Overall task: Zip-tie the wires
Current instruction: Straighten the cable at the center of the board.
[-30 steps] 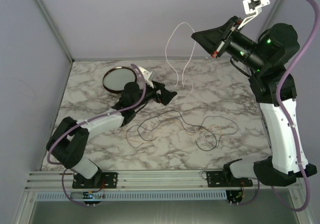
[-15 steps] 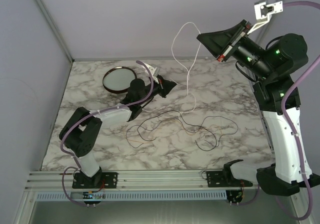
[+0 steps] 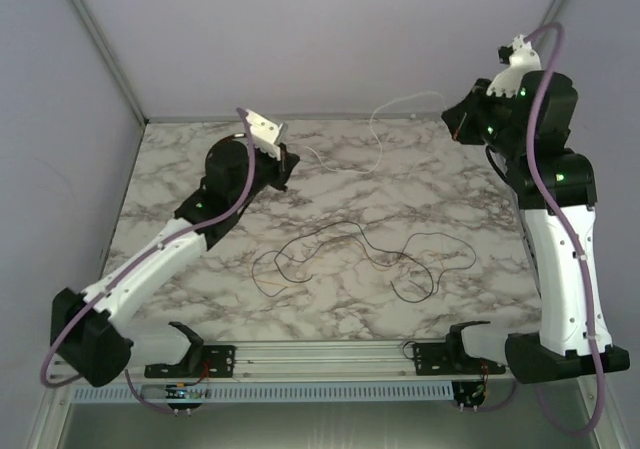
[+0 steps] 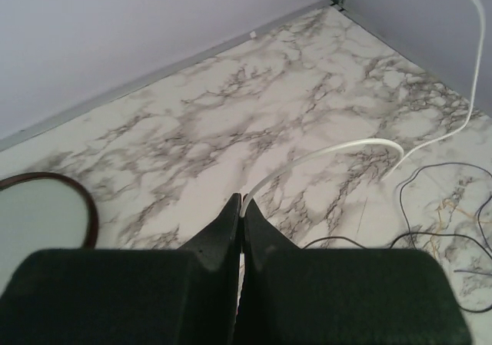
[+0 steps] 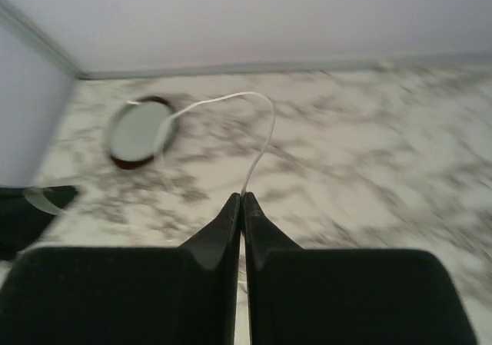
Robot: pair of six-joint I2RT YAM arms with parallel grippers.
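Note:
The zip tie [image 3: 373,124] is a long white strip, curving in the air above the back of the marble table [image 3: 180,269] between my two grippers. My left gripper [image 3: 289,164] is shut on one end; in the left wrist view the zip tie [image 4: 330,151] runs out from the closed tips of the left gripper [image 4: 242,204]. My right gripper [image 3: 456,119], raised at the back right, is shut on the other end, with the zip tie [image 5: 264,134] arching away from the right gripper [image 5: 242,199]. The wires [image 3: 350,252] lie in loose dark loops mid-table, below both grippers, untouched.
A round dark-rimmed dish [image 4: 42,214] sits at the back left of the table, also seen as the dish [image 5: 138,130] in the right wrist view; my left arm hides it from above. Grey walls [image 3: 300,39] close the back and sides.
My left gripper went from open to shut on the zip tie's end and rose up and back to the left. The right gripper turned and dropped lower, keeping its end; the tie now spans both.

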